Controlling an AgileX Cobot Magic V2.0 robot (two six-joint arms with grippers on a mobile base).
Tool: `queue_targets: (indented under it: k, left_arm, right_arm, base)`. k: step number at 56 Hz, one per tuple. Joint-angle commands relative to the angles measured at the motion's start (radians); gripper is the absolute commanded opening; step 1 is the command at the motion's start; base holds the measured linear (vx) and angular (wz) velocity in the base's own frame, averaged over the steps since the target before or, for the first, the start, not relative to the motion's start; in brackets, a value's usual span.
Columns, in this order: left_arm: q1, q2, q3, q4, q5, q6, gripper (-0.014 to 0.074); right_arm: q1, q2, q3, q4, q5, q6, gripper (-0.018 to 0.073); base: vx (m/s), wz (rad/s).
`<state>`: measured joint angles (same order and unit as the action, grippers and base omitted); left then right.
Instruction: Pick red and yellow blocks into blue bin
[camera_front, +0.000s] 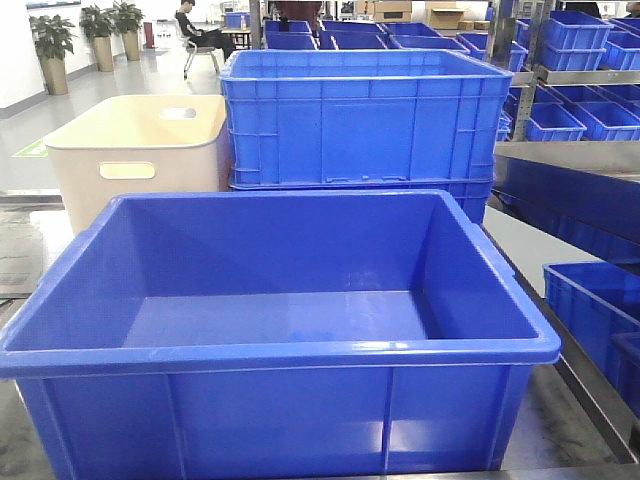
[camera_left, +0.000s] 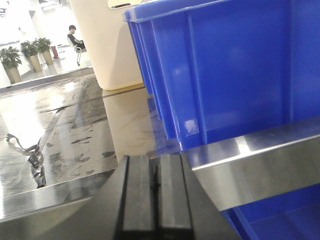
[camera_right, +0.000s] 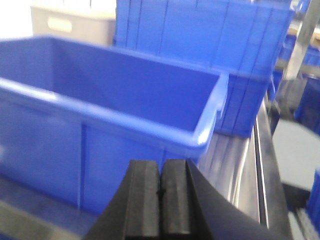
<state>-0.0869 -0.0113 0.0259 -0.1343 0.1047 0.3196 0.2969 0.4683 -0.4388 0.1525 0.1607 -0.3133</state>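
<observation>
The blue bin (camera_front: 280, 352) fills the front of the front-facing view; its inside shows only a bare floor. The red cube and the yellow studded brick are not visible in any view. My left gripper (camera_left: 155, 160) is shut with nothing between its pads, low beside the blue bin's outer wall (camera_left: 235, 70) and a steel table edge (camera_left: 260, 165). My right gripper (camera_right: 161, 165) is shut and empty, in front of the blue bin's near right corner (camera_right: 207, 132). Neither gripper shows in the front-facing view.
A cream tub with handle slots (camera_front: 135, 160) stands back left, a taller ribbed blue crate (camera_front: 365, 120) behind the bin. More blue crates (camera_front: 590, 320) fill shelves on the right. A cable (camera_left: 32, 160) lies on the steel table. A person sits far back.
</observation>
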Motion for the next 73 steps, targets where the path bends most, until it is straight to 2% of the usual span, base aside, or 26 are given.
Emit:
queue_targets:
  k: [1, 10, 17, 23, 33, 40, 73]
  left_arm:
    - [0.000, -0.018, -0.016, -0.003, -0.083, -0.006, 0.0002]
    - [0.000, -0.018, -0.016, -0.003, -0.083, -0.006, 0.0002]
    - [0.000, -0.018, -0.016, -0.003, -0.083, -0.006, 0.0002]
    - [0.000, -0.018, -0.016, -0.003, -0.083, -0.006, 0.0002]
    - [0.000, -0.018, -0.016, -0.003, -0.083, -0.006, 0.0002]
    - [0.000, -0.017, -0.017, -0.003, -0.084, -0.006, 0.0002]
    - [0.000, -0.017, -0.017, -0.003, -0.084, -0.006, 0.0002]
  right_arm:
    - [-0.040, 0.003, 0.048, -0.066, -0.135, 0.102, -0.0011]
    - [-0.172, -0.060, 0.202, -0.228, -0.220, 0.361, -0.0011]
    - [-0.273, -0.191, 0.302, -0.286, -0.222, 0.464, -0.0011]
    - [-0.319, -0.321, 0.383, -0.284, -0.222, 0.469, -0.0011]
    - [-0.321, -0.495, 0.480, -0.293, -0.222, 0.469, -0.0011]
    - [-0.317, -0.485, 0.477, -0.293, -0.187, 0.469, -0.0011]
    - [-0.317, -0.490, 0.477, -0.292, -0.188, 0.469, -0.0011]
  base:
    - [0.00, 0.00]
    - [0.00, 0.00]
    - [0.00, 0.00]
    - [0.00, 0.00]
    - [0.00, 0.00]
    - [0.00, 0.00]
    - [0.00, 0.00]
